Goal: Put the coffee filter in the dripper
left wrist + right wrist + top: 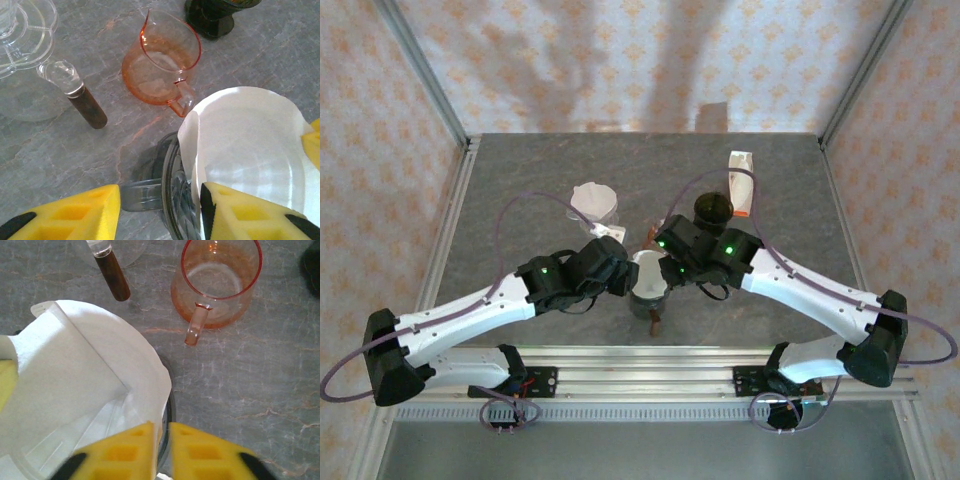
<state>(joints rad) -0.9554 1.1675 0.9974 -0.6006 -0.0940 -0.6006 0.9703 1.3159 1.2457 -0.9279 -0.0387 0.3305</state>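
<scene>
one creased white coffee filter (pixel 85 370), apparently inside the glass dripper (pixel 172 200)

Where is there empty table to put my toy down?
Bare table lies at the back left, between the left rail and the white thing. More lies on the right, between the carton and the right rail. The middle is crowded: the left pincer and right pincer meet at the dripper and coffee filter, beside the pink jug and dark cup.

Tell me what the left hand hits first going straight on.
Probably the dripper rim, just ahead of the left hand and carrying the coffee filter; the orange pitcher sits farther on.
</scene>
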